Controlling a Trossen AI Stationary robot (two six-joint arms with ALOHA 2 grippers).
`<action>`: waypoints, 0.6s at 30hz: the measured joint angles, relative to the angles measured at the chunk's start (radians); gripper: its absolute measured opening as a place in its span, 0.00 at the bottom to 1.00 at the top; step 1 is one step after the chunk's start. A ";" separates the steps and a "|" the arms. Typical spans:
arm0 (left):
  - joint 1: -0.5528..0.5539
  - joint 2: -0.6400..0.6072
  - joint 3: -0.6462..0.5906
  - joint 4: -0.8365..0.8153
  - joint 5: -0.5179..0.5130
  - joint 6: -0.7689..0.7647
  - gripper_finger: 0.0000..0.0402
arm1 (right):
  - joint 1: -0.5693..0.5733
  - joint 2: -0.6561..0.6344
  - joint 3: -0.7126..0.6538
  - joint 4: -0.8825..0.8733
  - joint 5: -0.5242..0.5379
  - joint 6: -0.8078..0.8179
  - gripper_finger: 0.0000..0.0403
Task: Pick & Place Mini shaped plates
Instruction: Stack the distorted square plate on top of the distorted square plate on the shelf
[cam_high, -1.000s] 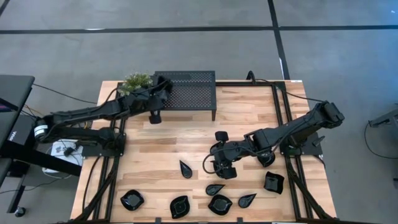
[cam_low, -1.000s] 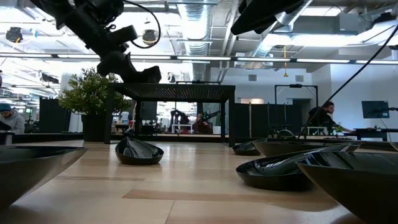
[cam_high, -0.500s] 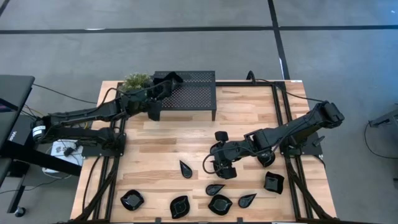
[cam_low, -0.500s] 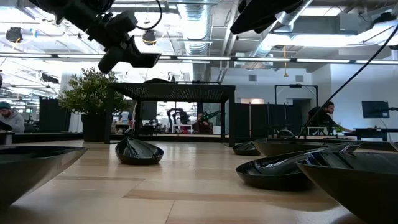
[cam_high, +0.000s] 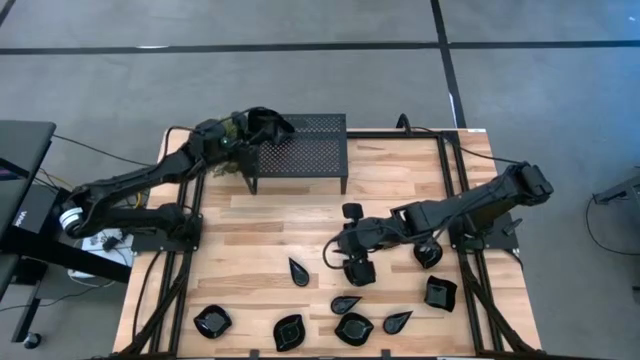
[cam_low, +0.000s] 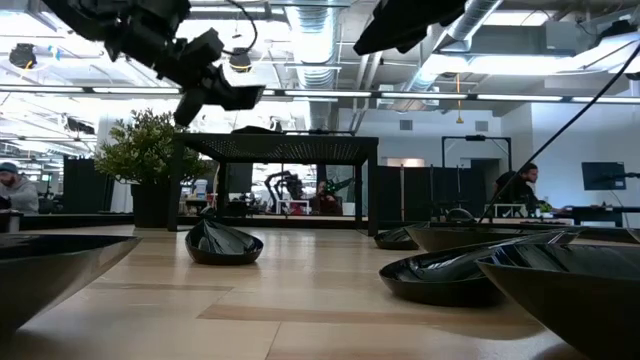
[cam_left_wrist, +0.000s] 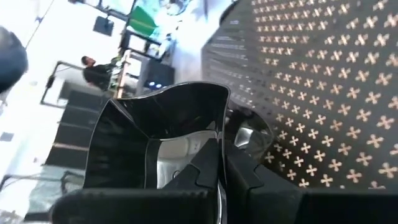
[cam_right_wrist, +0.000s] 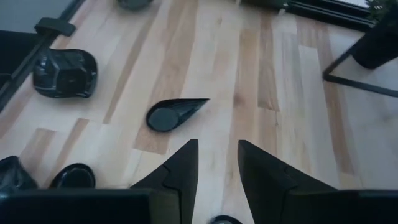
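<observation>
1. Left gripper (cam_high: 262, 124) is raised over the far left corner of the perforated stand (cam_high: 300, 150), beside the small plant (cam_high: 225, 135). Its fingers are clenched on a square-like glossy black dish (cam_left_wrist: 155, 134), which the left wrist view shows pinched at its rim, with the stand's patterned top close behind it.

2. Right gripper (cam_high: 357, 268) hangs over the middle of the wooden table (cam_high: 260, 235), a little to the right. Its two fingers (cam_right_wrist: 180, 165) are spread apart and hold nothing.

3. In the right wrist view a teardrop dish (cam_right_wrist: 173, 114) lies on the wood just beyond the open fingers, not touching them. A squarish dish (cam_right_wrist: 65, 73) lies farther off, well apart from it.

4. In the high view the other dishes lie along the near edge of the table: a scalloped one (cam_high: 212, 320) at the near left, a leaf dish (cam_high: 291, 331) and a round one (cam_high: 354, 328) in the near middle, two small teardrop dishes (cam_high: 345, 303) and (cam_high: 397, 321) beside them.

5. A square dish (cam_high: 439, 293) lies at the near right, and one more teardrop dish (cam_high: 298, 271) lies alone, left of the right gripper.
</observation>
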 joint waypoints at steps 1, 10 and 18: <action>0.014 0.017 0.000 0.007 0.019 0.014 0.02 | -0.006 0.000 0.000 0.000 0.000 0.000 0.27; 0.045 0.095 0.005 0.047 0.116 0.039 0.02 | -0.042 0.000 0.000 -0.002 0.000 0.001 0.27; 0.032 0.061 0.000 0.037 0.124 0.038 0.02 | -0.037 0.000 0.000 -0.002 -0.001 0.002 0.27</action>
